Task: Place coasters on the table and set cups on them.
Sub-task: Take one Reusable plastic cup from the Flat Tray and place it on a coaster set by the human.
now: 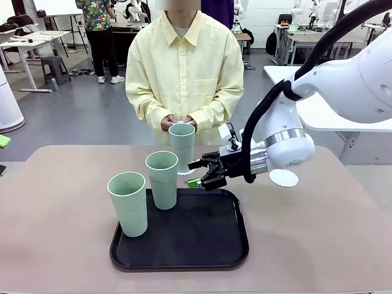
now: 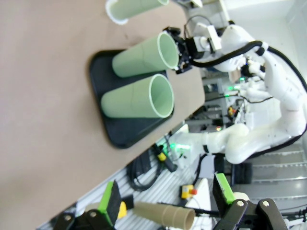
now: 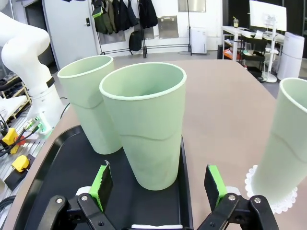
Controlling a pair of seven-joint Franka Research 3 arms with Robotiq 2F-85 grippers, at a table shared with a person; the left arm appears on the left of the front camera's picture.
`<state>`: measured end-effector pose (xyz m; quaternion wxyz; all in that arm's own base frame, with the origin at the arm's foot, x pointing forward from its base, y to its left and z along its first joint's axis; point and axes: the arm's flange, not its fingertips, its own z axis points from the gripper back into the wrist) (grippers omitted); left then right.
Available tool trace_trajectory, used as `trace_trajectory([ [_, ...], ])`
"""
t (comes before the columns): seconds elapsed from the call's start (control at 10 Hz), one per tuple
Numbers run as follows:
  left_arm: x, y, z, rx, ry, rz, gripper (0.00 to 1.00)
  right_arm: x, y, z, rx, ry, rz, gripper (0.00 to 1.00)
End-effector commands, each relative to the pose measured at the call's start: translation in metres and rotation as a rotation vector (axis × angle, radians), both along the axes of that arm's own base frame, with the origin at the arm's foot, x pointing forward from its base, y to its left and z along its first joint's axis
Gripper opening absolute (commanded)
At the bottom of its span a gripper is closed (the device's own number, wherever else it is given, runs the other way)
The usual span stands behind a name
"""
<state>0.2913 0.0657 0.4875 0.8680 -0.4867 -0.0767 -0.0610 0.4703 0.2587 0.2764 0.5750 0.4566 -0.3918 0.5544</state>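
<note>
Two mint-green cups stand on the black tray point(image 1: 184, 245): one at its front left point(image 1: 127, 205), one at its back point(image 1: 162, 179). A third cup point(image 1: 182, 146) stands on a lacy white coaster point(image 1: 185, 172) on the table point(image 1: 55, 177) just beyond the tray. Another coaster point(image 1: 283, 178) lies bare on the table to the right. My right gripper point(image 1: 199, 174) is open, level with the back cup point(image 3: 146, 124) and just short of it, pads point(image 3: 101, 184) either side. My left gripper point(image 2: 167, 196) is open and holds nothing, off past the table edge.
A person stands at the far side, both hands point(image 1: 177, 122) together over something small and white, right behind the far cup. In the right wrist view the third cup point(image 3: 285, 143) sits on its coaster point(image 3: 268, 199) to the right. Beige table spreads around the tray.
</note>
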Motion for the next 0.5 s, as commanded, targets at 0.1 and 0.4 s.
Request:
trace_trajectory([
  [0.1,0.000,0.001,-0.001,-0.019,-0.021,-0.008,1.00,0.007,0.018,-0.015,0.007,-0.028,0.031,1.00],
  [0.4,0.000,0.001,-0.001,-0.019,-0.021,-0.008,1.00,0.008,0.025,-0.021,0.008,-0.044,0.046,1.00],
])
